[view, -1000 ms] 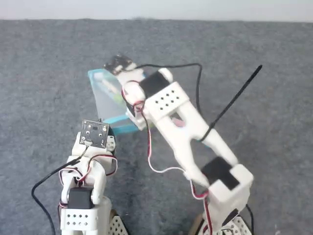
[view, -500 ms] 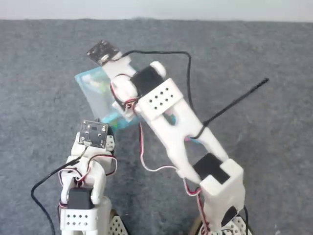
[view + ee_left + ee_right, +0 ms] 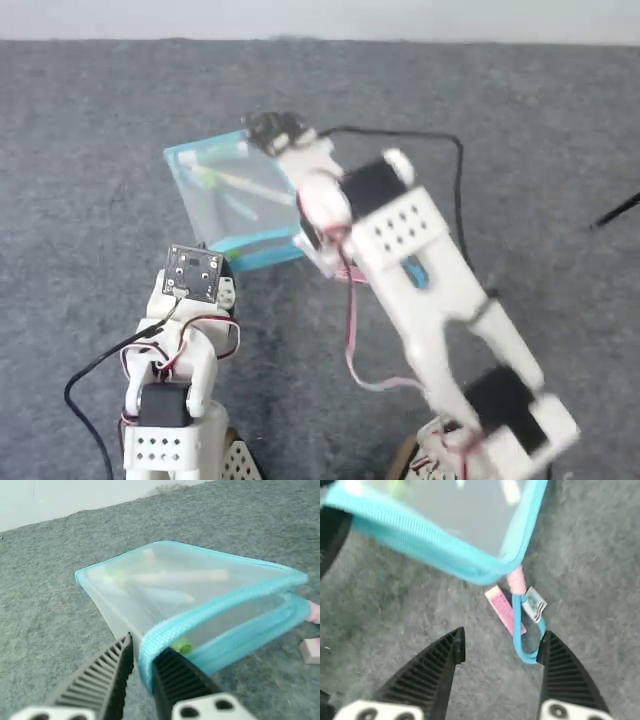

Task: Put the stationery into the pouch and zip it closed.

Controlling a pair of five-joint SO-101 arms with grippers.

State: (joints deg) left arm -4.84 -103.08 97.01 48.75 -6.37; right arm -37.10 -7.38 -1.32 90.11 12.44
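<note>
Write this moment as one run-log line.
left gripper: shut on pouch corner | right gripper: open, zipper loop below fingertips | pink block: on carpet, outside pouch

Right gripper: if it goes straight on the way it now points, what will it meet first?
Probably the blue zipper-pull loop at the pouch corner; depth is unclear.

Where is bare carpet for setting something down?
Bare carpet: left of the pouch, beyond it up to the white wall, and right of the right arm. Crowded at the pouch's near edge, between the left gripper and right gripper.
</note>
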